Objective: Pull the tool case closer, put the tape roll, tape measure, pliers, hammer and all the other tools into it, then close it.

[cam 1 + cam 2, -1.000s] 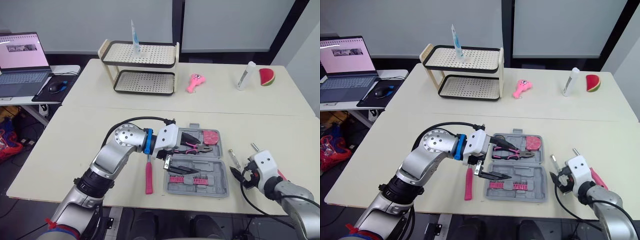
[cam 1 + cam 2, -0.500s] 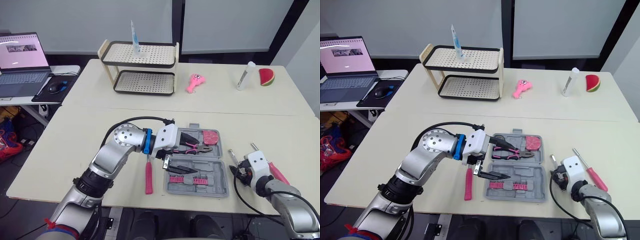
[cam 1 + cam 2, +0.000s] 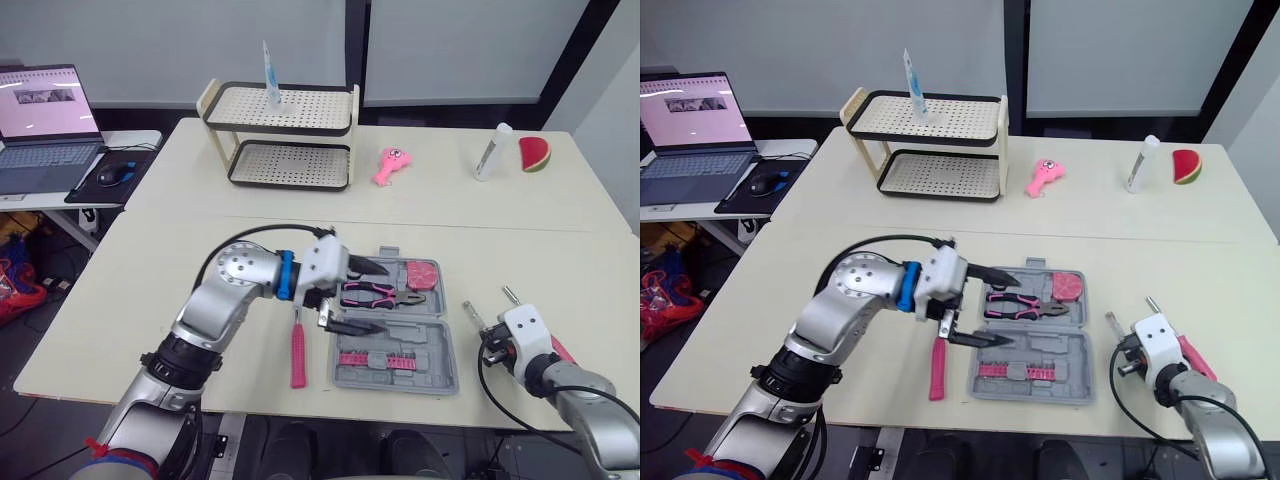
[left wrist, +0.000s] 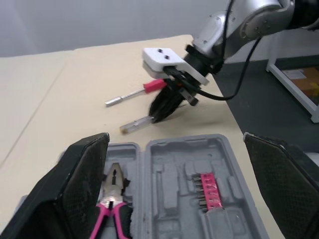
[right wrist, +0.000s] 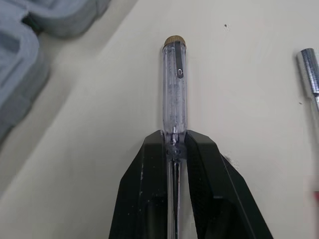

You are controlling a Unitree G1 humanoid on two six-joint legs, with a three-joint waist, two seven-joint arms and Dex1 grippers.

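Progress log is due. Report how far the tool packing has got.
Done: the case lies open and near, with the pliers in it. In hand: the right gripper is shut on the clear screwdriver; the left gripper hangs open over the case. Left: hammer and pink screwdriver on the table, then closing.

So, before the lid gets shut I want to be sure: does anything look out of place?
The pink-handled hammer lies on the table beside the open tool case, a red-handled screwdriver lies beyond its other side, and the right tool pinches a clear tester. Nothing looks spilled or damaged.
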